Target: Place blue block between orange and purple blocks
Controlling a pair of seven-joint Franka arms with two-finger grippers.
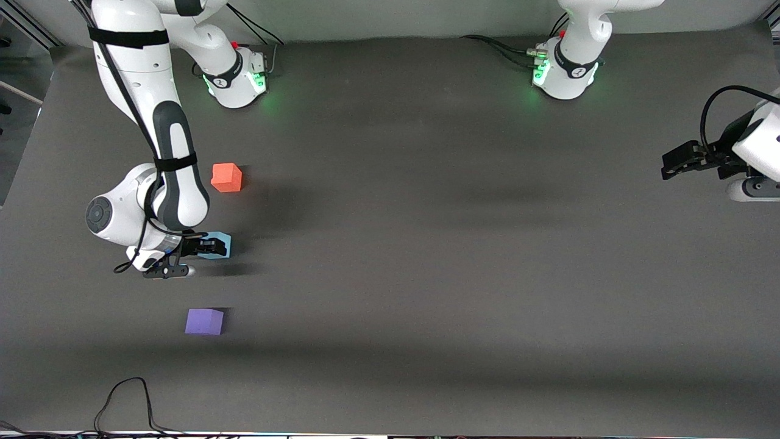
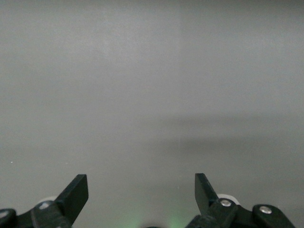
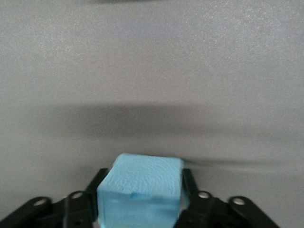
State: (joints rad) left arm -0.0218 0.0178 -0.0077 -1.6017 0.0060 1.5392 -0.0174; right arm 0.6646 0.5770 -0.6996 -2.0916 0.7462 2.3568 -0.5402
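Note:
My right gripper [image 1: 214, 246] is opening around the light blue block [image 1: 220, 238], over the table between the orange block [image 1: 226, 177] and the purple block [image 1: 205, 321]. In the right wrist view the blue block [image 3: 141, 190] fills the space between the black fingers [image 3: 95, 183]. The orange block lies farther from the front camera, the purple block nearer. My left gripper [image 1: 670, 166] waits open at the left arm's end of the table, and in its own view [image 2: 141, 190] nothing is between its fingers.
The dark grey table mat [image 1: 426, 244] spreads under everything. A black cable [image 1: 125, 396] loops at the table's front edge near the right arm's end. The arm bases [image 1: 237, 76] stand along the back edge.

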